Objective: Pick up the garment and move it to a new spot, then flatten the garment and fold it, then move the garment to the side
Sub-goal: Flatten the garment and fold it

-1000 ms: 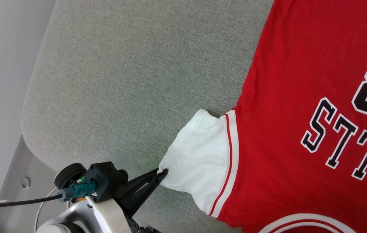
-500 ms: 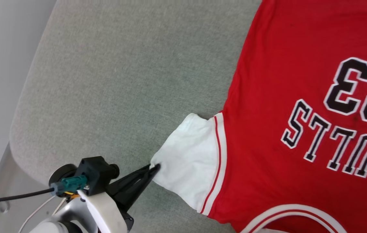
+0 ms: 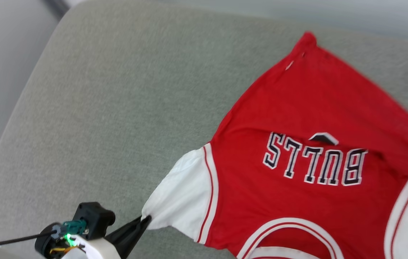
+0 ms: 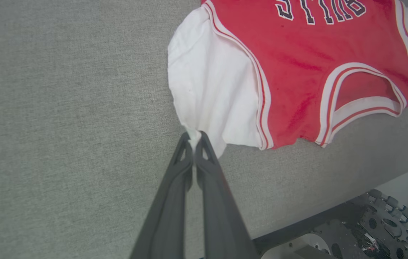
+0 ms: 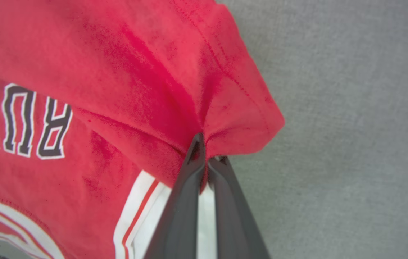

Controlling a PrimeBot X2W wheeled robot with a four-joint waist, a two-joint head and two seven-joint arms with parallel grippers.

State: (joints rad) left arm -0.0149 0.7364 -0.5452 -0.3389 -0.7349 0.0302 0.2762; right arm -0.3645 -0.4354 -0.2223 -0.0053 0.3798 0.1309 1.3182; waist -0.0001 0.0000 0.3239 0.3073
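Garment (image 3: 308,108), red and white, "BULLS" upside down.
Neck near, hem far; left gripper (image 4: 194,138) pinches its sleeve (image 4: 207,82), right gripper (image 5: 205,151) red cloth.

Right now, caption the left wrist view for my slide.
Left gripper pinches the garment by its white sleeve over grey cushion.

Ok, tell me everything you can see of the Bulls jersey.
The jersey is soft red knit with white short sleeves, red-white striped trim and black-and-white BULLS lettering, upside down in the head view. It lies rumpled on grey upholstery, its lower part folded over toward the chest. The left gripper pinches the edge of a white sleeve; the right gripper pinches bunched red hem.
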